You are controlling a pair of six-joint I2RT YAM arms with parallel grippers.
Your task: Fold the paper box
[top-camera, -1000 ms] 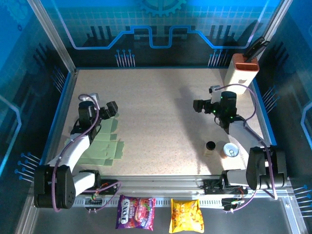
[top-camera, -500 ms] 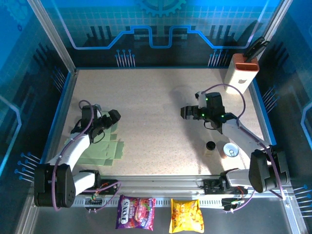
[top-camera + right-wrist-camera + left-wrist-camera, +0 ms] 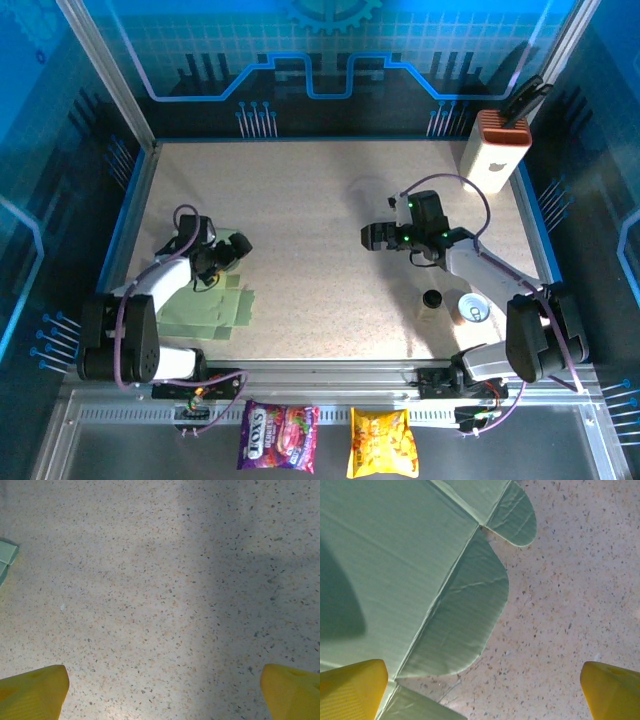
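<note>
Plainly, the paper box lies flat and unfolded at about 8 o'clock on the desk, its far part hidden under the left arm. The left end effector hangs over the sheet's 1 o'clock corner, spread wide with nothing between. In its wrist view only two yellow fingertips show, and the sheet runs off the frame at 9 and 12 o'clock, leaving two rounded flaps visible. The right end effector, likewise apart and empty, hovers over bare desk just toward 3 o'clock of centre. Its wrist view cuts off a sliver of green card at 9 o'clock.
</note>
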